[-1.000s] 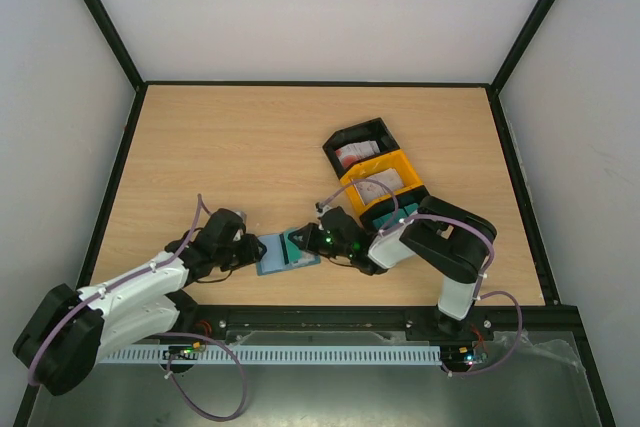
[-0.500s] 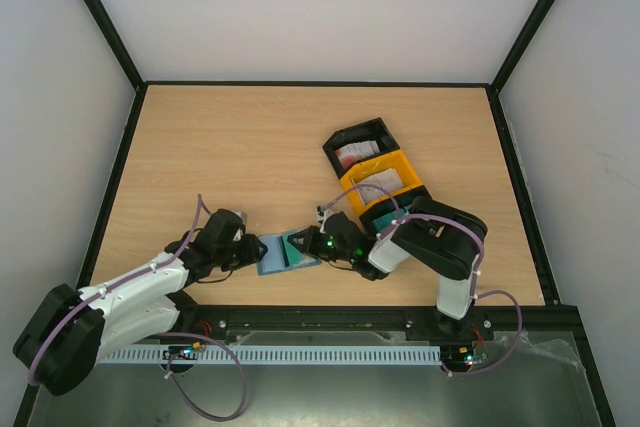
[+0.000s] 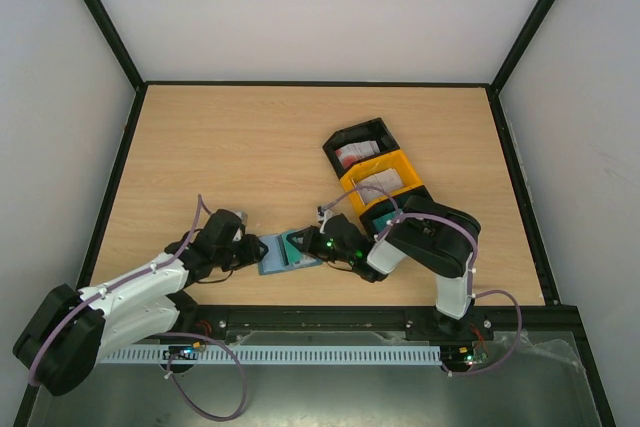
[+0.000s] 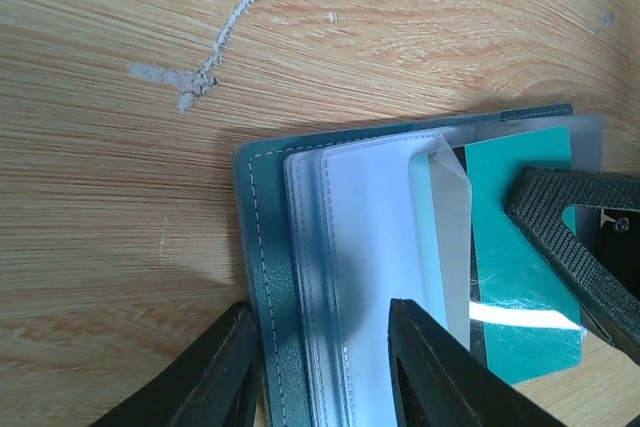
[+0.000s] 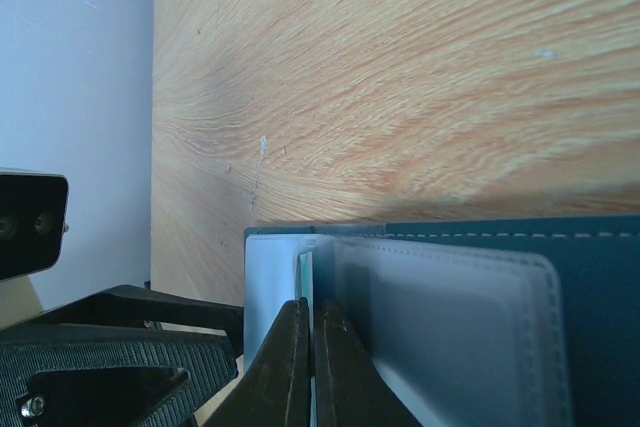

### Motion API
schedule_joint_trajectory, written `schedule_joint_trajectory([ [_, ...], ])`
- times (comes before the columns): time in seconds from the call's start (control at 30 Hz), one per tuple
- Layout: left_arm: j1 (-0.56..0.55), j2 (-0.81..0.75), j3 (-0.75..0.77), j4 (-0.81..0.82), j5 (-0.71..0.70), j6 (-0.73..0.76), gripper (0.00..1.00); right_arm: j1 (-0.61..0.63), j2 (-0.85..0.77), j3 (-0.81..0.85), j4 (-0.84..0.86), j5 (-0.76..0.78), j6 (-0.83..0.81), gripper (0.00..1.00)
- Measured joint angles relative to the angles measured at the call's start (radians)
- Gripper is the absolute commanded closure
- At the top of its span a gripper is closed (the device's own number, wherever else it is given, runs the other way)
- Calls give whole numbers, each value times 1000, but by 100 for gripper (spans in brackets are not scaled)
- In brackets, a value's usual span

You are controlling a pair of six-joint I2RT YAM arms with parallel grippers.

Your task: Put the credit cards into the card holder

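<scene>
The card holder (image 3: 278, 253) lies open on the table, teal cover (image 4: 262, 247) outside and clear sleeves (image 4: 370, 247) inside. My right gripper (image 3: 306, 244) is shut on a teal-green credit card with a white stripe (image 4: 520, 292). It holds the card edge-on at a sleeve's mouth (image 5: 305, 272). Its fingers (image 5: 292, 347) are pressed together on the card. My left gripper (image 3: 254, 250) is open. Its fingers (image 4: 215, 377) straddle the holder's left edge, one on the wood and one over the sleeves. More cards, white with red marks (image 3: 352, 155), lie in the bins.
A three-bin tray stands behind the right arm: black bin (image 3: 337, 139), yellow bin (image 3: 404, 161), another black bin (image 3: 384, 217) partly hidden by the arm. A white scuff (image 4: 215, 42) marks the wood. A black frame (image 3: 130, 137) rims the table.
The right arm has crept slightly left toward the card holder with the card. The left arm and the holder have not visibly moved.
</scene>
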Motion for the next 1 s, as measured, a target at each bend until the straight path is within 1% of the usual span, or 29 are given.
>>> schedule_joint_trajectory([
  [0.3,0,-2,-4,5,13,0,62,1,15,0,27,0,5,98],
  [0.43,0,-5,-5,6,16,0,62,8,23,0,42,-1,11,96],
  [0.67,0,-5,-10,18,48,1,61,17,5,2,-6,16,-8,91],
  [0.73,0,-5,-13,24,69,1,61,20,-16,3,-45,26,-23,87],
  [0.87,0,-2,-13,47,113,3,60,23,-69,8,-142,58,-58,74],
  [1.0,-1,14,-13,77,148,9,60,30,-121,34,-263,100,-102,66],
])
